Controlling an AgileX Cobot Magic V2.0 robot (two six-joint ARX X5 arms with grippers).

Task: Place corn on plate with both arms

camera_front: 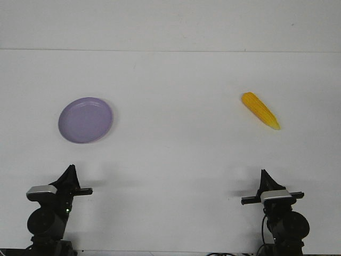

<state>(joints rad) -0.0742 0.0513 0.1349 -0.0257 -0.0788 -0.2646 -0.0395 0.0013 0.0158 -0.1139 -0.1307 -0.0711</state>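
The yellow-orange corn (260, 110) lies on the white table at the right, slanted, with its paler tip pointing toward the near right. The lavender plate (85, 120) sits empty on the left side of the table. My left gripper (71, 168) is low at the near left edge, just in front of the plate, with its fingers meeting in a point and holding nothing. My right gripper (263, 174) is low at the near right edge, in front of the corn, its fingers likewise together and empty. Both grippers are well apart from the corn and the plate.
The white table (176, 149) runs back to a seam line (170, 50) at the far side, with a white surface beyond it. Nothing else stands on it.
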